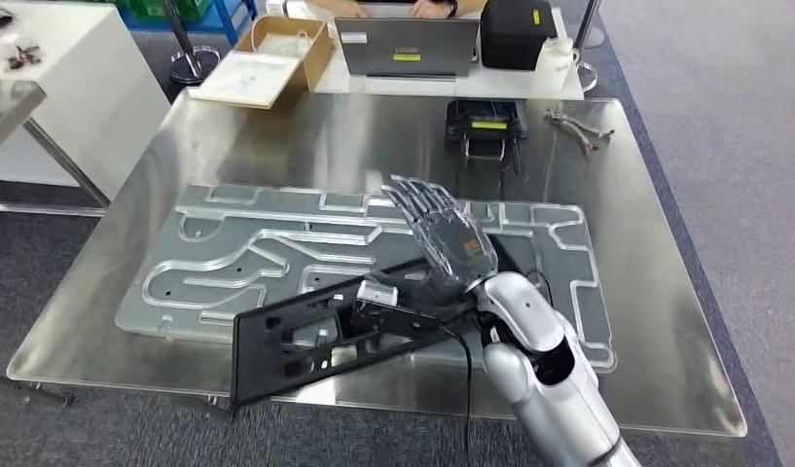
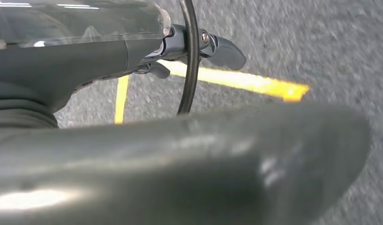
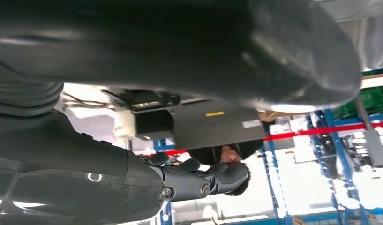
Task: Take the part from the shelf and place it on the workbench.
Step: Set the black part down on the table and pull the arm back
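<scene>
A long black frame-like part [image 1: 296, 342] lies flat at the near edge of the steel workbench [image 1: 276, 146], its right end resting on a large machined aluminium plate [image 1: 237, 255]. A small silver camera [image 1: 377, 292] sits on my right wrist. My right hand [image 1: 442, 236] hovers over the part's right end, palm down, fingers stretched out and apart, holding nothing. In the right wrist view the same hand [image 3: 199, 180] has its dark fingers extended. My left hand [image 2: 180, 47] hangs above grey carpet with yellow tape lines, its fingers loose and holding nothing.
Across the bench a person works at a grey laptop [image 1: 406, 47]. A cardboard box [image 1: 267, 60] and a black case [image 1: 517, 31] stand beside it. A black device [image 1: 485, 122] and a bundle of thin cables lie on the bench's far right. A white table [image 1: 62, 68] stands at left.
</scene>
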